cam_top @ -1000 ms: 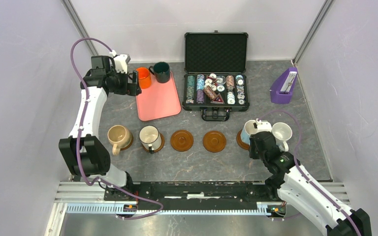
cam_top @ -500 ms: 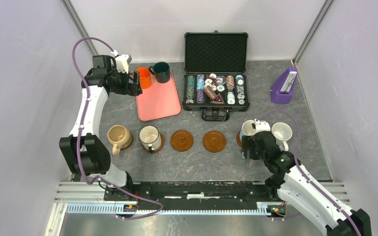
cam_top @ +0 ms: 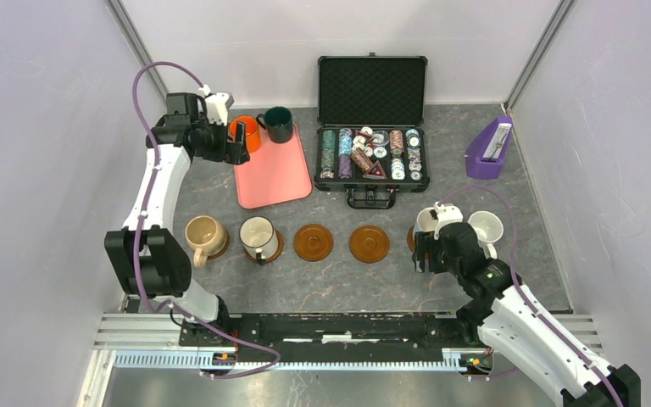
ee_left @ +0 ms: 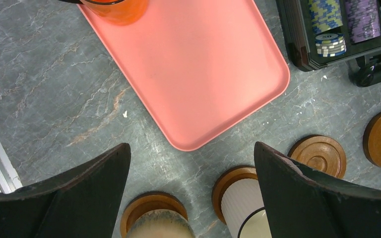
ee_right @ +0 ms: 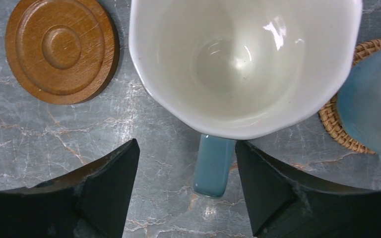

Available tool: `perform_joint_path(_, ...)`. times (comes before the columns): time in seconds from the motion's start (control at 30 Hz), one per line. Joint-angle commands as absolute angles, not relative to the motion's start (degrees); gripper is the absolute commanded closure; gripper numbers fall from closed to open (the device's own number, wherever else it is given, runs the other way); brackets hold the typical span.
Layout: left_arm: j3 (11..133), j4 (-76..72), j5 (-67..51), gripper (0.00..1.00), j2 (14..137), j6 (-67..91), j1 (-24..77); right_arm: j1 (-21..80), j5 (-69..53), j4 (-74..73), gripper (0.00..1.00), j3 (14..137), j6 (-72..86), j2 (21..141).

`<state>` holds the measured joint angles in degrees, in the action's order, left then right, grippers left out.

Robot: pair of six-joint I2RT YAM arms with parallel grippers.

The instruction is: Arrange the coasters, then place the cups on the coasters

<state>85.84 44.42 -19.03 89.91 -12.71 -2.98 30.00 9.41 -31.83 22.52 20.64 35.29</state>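
Note:
Five brown wooden coasters and one woven coaster lie in a row. A tan cup (cam_top: 204,234) and a white dark-rimmed cup (cam_top: 258,236) stand on the two left ones. Two coasters (cam_top: 314,242) (cam_top: 369,243) are bare. The light blue cup (ee_right: 243,64) stands upright on its coaster, and its handle (ee_right: 213,166) lies untouched between the fingers of my open right gripper (ee_right: 186,144). A white cup (cam_top: 485,227) sits on the woven coaster (ee_right: 342,134). My left gripper (cam_top: 237,142) hangs open beside the orange cup (cam_top: 247,133) on the pink tray (ee_left: 193,64). A dark green cup (cam_top: 278,124) stands there too.
An open black case of poker chips (cam_top: 371,153) sits behind the row, to the right of the tray. A purple holder (cam_top: 487,151) stands at the back right. Walls close in on both sides.
My right gripper has opened off the light blue cup's handle and drawn back slightly. The left gripper has shifted right, closer to the orange cup.

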Motion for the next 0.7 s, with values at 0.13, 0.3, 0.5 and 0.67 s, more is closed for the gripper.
perform_joint_path(0.13,89.03,44.12,-17.75,0.00,90.88,-13.94,-2.01,30.05,6.88,-31.75,0.20,24.79,19.38,34.57)
perform_joint_path(0.3,89.12,44.12,-17.64,0.00,91.21,-13.81,-1.71,30.06,7.82,-33.94,0.06,25.50,19.28,34.10)
perform_joint_path(0.5,89.32,44.12,-17.58,0.00,91.52,-13.63,-1.11,30.01,14.50,-39.09,0.03,31.10,19.15,34.35)
perform_joint_path(0.67,89.72,44.12,-17.64,0.00,92.43,-13.55,-0.75,29.88,13.54,-40.55,0.02,37.33,16.30,34.47)
